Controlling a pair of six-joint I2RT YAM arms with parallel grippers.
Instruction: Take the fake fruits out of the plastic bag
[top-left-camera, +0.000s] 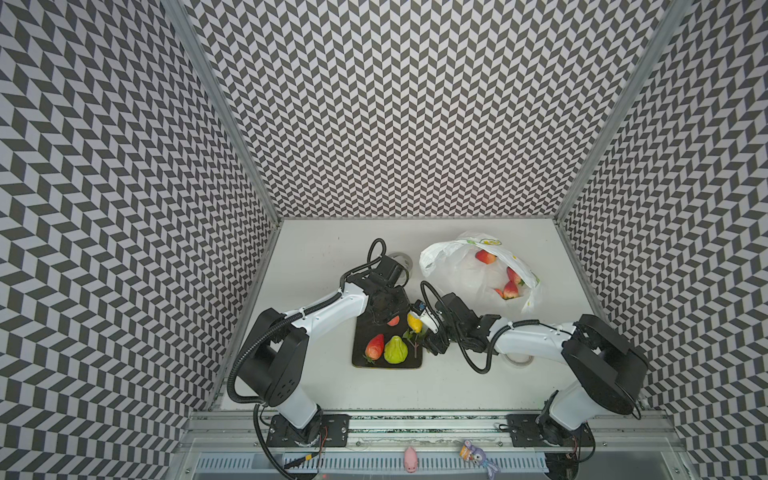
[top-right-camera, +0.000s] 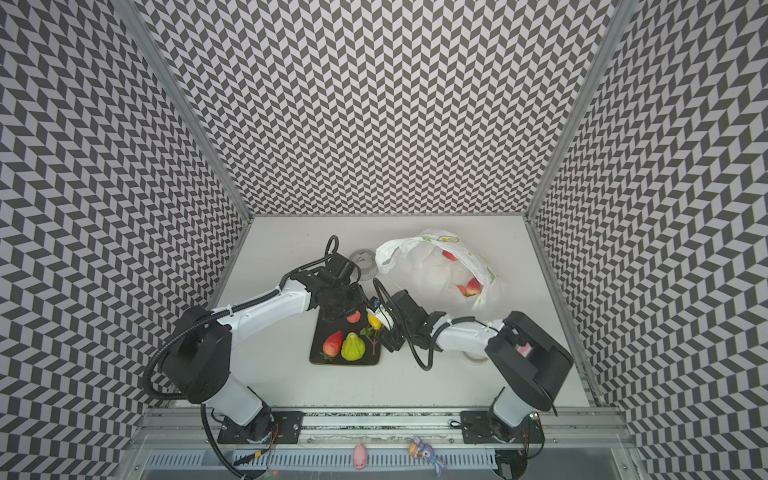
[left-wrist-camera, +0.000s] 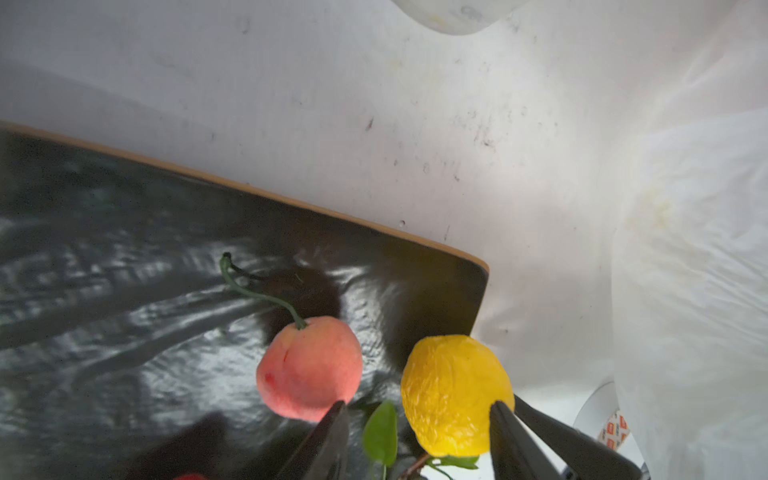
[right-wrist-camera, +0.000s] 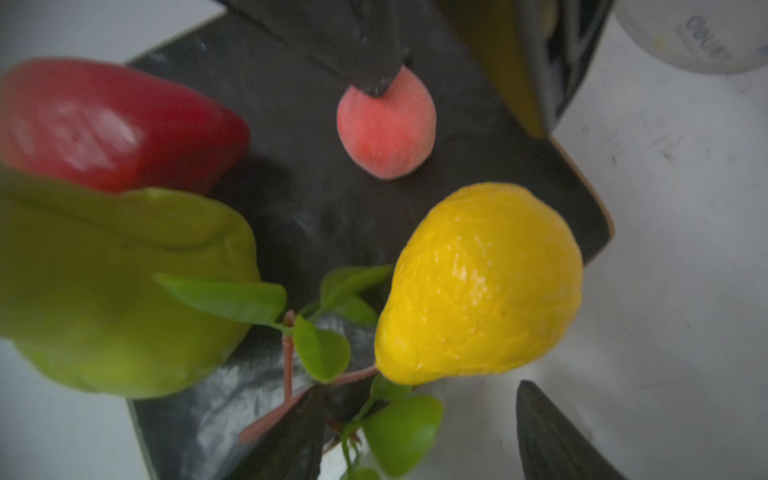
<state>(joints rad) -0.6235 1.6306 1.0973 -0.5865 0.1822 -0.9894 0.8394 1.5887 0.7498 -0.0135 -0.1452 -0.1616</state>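
Note:
A dark board (top-left-camera: 409, 361) holds a red strawberry (top-left-camera: 375, 346), a green pear-shaped fruit (top-left-camera: 395, 350), a pink peach (top-left-camera: 393, 320) and a yellow lemon (top-left-camera: 414, 322) on a leafy twig. My left gripper (left-wrist-camera: 417, 405) hangs open over the board's far end, one fingertip by the peach (left-wrist-camera: 309, 370), the other by the lemon (left-wrist-camera: 455, 395). My right gripper (right-wrist-camera: 419, 388) is open at the board's right edge, with the twig's leaves between its fingers. The plastic bag (top-left-camera: 457, 266) lies at the back right with strawberries (top-left-camera: 511, 289) inside.
One tape roll (top-left-camera: 401, 259) lies behind the left gripper, another (top-left-camera: 517, 359) under the right arm. A pink pig toy (top-left-camera: 410, 458) and a purple toy (top-left-camera: 473, 453) sit on the front rail. Patterned walls enclose the white table on three sides.

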